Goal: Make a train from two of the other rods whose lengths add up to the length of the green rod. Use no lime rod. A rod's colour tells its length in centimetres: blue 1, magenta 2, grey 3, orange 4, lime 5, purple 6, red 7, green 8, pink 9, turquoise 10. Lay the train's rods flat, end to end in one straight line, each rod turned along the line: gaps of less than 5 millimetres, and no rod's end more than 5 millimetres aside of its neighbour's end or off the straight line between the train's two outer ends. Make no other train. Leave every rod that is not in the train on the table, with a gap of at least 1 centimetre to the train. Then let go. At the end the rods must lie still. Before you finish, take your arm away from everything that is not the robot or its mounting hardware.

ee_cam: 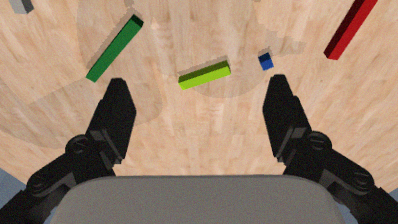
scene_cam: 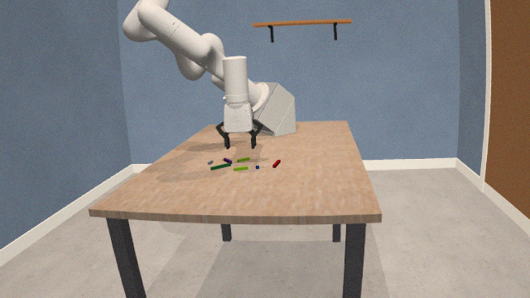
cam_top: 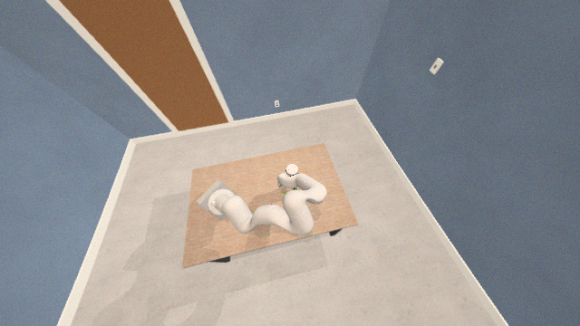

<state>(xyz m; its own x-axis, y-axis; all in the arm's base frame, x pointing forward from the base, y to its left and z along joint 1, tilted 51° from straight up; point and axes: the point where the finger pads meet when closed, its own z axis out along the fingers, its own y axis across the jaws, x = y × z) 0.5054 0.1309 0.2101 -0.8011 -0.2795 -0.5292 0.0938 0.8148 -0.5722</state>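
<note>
On the wooden table (scene_cam: pixel 290 194) the long green rod (ee_cam: pixel 114 48) lies flat beneath the open, empty pincer (ee_cam: pixel 200 112).

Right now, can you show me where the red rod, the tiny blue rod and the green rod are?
red rod (ee_cam: pixel 351 29), wrist view, middle of its top face.
blue rod (ee_cam: pixel 266 62), wrist view, its front face.
green rod (ee_cam: pixel 115 48), wrist view, middle of its long top face.

The surface (scene_cam: pixel 290 194) is pale wood grain. On it lie a green rod (ee_cam: pixel 114 48), a lime rod (ee_cam: pixel 205 75), a blue rod (ee_cam: pixel 266 61), a red rod (ee_cam: pixel 350 29) and a purple rod (scene_cam: pixel 227 160). The jaws are black.
</note>
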